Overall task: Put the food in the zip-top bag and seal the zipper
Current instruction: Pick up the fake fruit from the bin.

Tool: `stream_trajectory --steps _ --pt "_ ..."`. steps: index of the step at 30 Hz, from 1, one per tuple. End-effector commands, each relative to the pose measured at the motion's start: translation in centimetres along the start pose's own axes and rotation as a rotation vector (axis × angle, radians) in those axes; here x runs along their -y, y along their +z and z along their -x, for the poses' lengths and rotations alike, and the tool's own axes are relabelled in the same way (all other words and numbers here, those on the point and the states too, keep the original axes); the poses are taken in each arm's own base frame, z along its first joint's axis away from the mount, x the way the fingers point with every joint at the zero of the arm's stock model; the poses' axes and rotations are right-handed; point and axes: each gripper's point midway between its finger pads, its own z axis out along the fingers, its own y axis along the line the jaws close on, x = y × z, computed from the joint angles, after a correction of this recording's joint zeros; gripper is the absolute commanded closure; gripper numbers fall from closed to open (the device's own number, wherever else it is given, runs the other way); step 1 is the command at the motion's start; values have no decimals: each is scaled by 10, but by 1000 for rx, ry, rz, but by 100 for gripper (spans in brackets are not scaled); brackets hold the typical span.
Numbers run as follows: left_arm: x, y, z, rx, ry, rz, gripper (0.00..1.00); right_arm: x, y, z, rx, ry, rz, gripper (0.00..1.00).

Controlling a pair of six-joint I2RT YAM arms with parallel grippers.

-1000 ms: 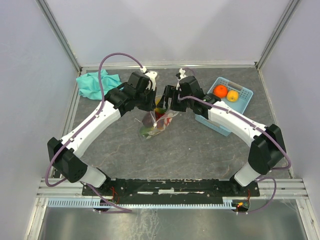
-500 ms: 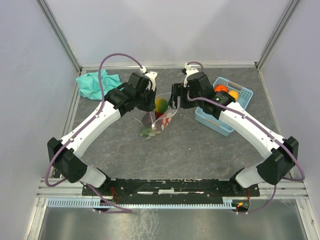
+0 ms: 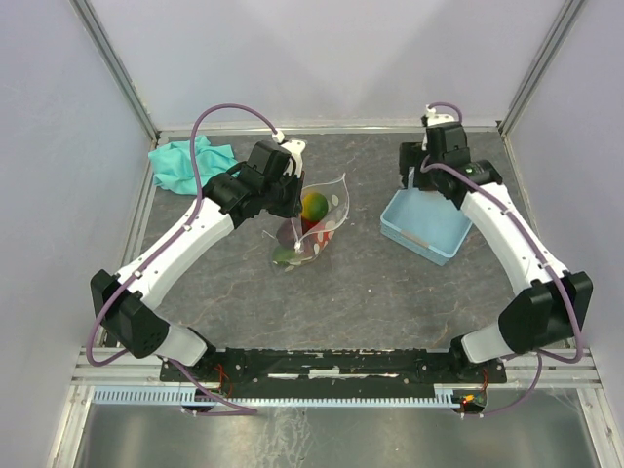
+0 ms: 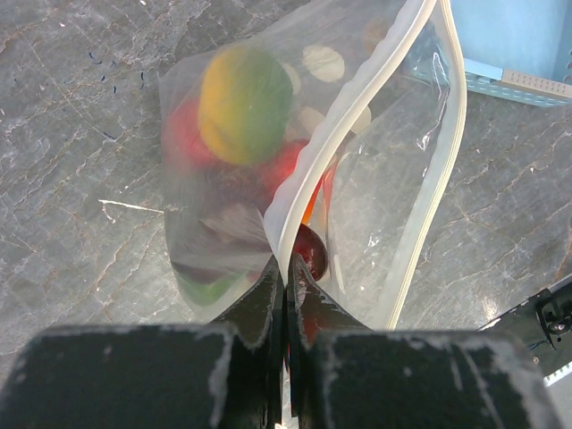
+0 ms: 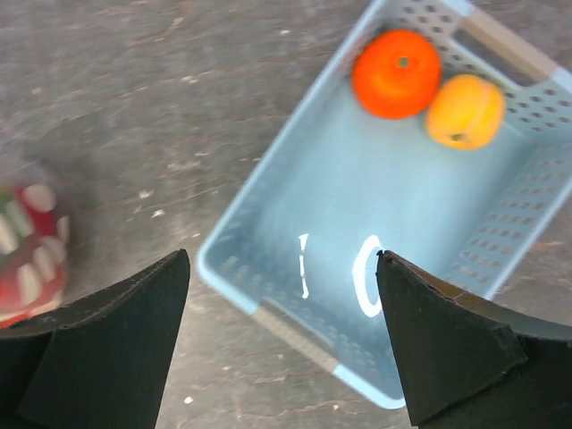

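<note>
Clear dotted plastic forms the zip-top bag (image 3: 322,219), near the middle of the table (image 3: 370,283), its mouth gaping toward the far edge. The whitish zipper (image 4: 313,165) rims the opening in two curved strips; its slider cannot be made out. Through the film the food (image 4: 243,103) reads as blurred glossy lumps: one yellow-green ball, with red and maroon shapes beneath. The left gripper (image 4: 286,273) partly hides these and is pinched tight on one zip strip. The right gripper (image 5: 281,259), jaws spread wide and empty, hangs over a light-blue perforated basket (image 5: 420,206) near the far right corner. It holds a round orange fruit (image 5: 397,73) and a yellow-orange fruit (image 5: 465,110), both hidden by the arm from above. Crumpled teal cloth (image 3: 185,164) lies at the far left corner.
</note>
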Motion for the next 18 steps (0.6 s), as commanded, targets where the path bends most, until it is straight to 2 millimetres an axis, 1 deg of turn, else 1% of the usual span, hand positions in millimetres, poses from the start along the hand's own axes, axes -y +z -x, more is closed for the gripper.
stream_trajectory --steps 1,7,10,13,16,18 --pt "0 -15 19 81 8 0 97 40 24 5 2 -35 -107 6" --pt "-1 -14 19 76 14 8 97 88 69 1 -36 -24 -193 2" --pt "-4 -12 19 67 18 22 97 113 88 -2 -56 6 -230 1" --pt "-8 -10 20 67 21 48 97 137 107 -6 -73 38 -260 1" --pt "-7 -8 21 65 22 49 97 160 123 -10 -88 99 -293 2" --pt "-9 -6 21 62 23 56 97 170 135 -12 -88 140 -306 3"
